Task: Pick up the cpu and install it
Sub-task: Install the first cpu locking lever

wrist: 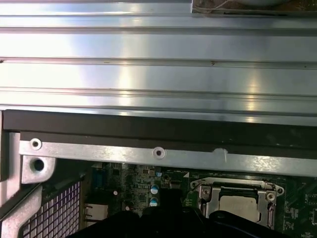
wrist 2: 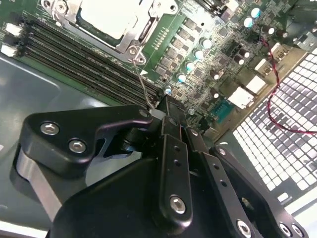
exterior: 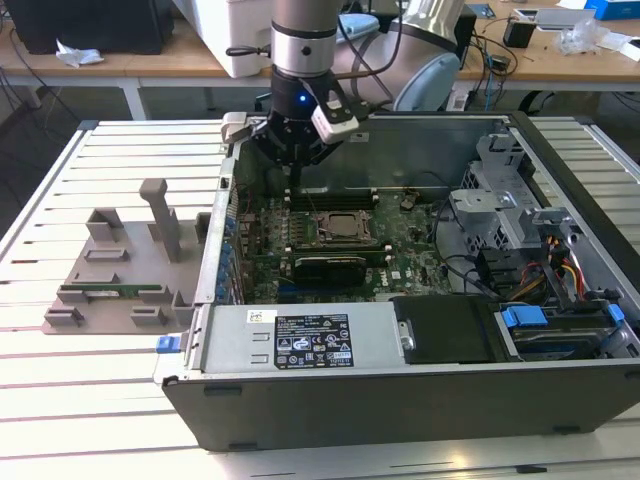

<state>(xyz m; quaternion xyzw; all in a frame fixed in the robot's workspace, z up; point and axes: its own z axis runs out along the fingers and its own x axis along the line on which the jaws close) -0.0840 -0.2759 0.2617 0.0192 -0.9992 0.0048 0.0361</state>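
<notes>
The cpu point(wrist 2: 109, 17) lies flat inside the dark socket frame point(wrist 2: 143, 34) on the motherboard, its pale metal top facing up. It also shows in the first wrist view, cpu point(wrist: 238, 206), and in the exterior view inside the socket point(exterior: 345, 228). My gripper point(exterior: 292, 165) hangs above the board's back left part, beside the socket and apart from the cpu. In the second wrist view the gripper point(wrist 2: 166, 105) has its black fingers drawn together. A thin wire socket lever point(wrist 2: 141, 82) rises from the frame's corner and ends at the fingertips.
The open computer case point(exterior: 400, 400) lies on a slatted metal table. A grey fixture tray point(exterior: 110, 270) with upright posts stands at the exterior view's left. Memory slots point(wrist 2: 74, 54), a red cable point(wrist 2: 277, 106), a drive cage point(exterior: 500, 210) and the power supply point(exterior: 300, 340) surround the socket.
</notes>
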